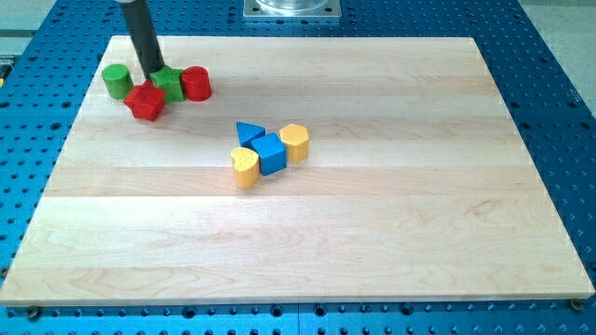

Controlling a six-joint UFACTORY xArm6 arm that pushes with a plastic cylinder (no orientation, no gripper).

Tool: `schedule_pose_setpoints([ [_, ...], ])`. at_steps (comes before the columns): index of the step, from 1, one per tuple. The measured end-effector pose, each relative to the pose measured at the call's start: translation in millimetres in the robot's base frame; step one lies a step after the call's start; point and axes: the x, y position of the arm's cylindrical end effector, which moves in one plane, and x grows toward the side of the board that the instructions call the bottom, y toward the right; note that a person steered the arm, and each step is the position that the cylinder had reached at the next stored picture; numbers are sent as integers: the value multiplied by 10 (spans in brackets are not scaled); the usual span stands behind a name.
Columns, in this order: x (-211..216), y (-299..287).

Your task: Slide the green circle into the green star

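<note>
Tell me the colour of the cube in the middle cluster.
Blue. The cube sits between two yellow blocks, clearest in the camera view.

Red blocks (pixel 144 100) top-left; blue (pixel 271 154) and yellow blocks (pixel 245 167) centre.

The rod's upper length is cut off by the view's top edge. The green star (pixel 170 87) is partly hidden behind the rod and the red star (pixel 145 101) (shape still readable). My tip (pixel 152 73) cannot be separated from the star. The metal mount (pixel 291 8) is cropped at the view's top.
</note>
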Motion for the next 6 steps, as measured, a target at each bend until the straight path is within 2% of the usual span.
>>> schedule_pose_setpoints([
  [1, -313, -190],
  [2, -347, -508],
  [3, -214, -782],
  [4, 283, -769],
  [5, 716, -228],
  [6, 729, -16],
])
